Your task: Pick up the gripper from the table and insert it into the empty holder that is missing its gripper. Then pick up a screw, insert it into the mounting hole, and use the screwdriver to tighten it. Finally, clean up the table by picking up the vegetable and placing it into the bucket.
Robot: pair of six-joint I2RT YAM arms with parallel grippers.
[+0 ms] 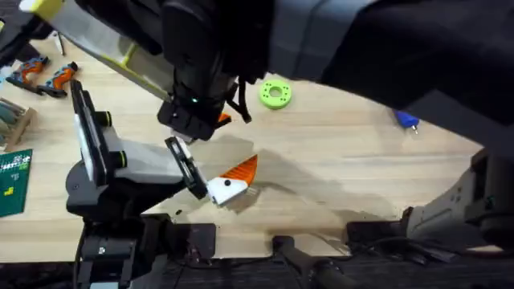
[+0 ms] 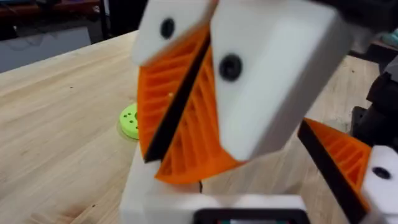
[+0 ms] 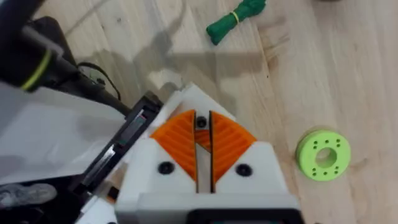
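My right gripper (image 1: 193, 120) has reached across the table and hangs just above my left gripper (image 1: 230, 185). Its orange pads (image 3: 177, 140) are shut on a thin orange and dark piece (image 3: 200, 122), apparently the gripper. Right beneath it stands the left arm's bare white block, the empty holder (image 2: 140, 186). My left gripper (image 2: 249, 186) is open, and its other finger carries an orange tip (image 2: 345, 158). The blue screwdriver (image 1: 407, 120) lies at the far right. A green vegetable (image 3: 236, 15) lies on the wood beyond the grippers. The screw and the bucket are out of view.
A flat green ring (image 1: 275, 94) lies behind the grippers. Orange-handled pliers (image 1: 48, 76) rest at the far left, and a green circuit board (image 1: 12, 181) lies at the left edge. The right arm (image 1: 385, 40) looms dark and large across the top.
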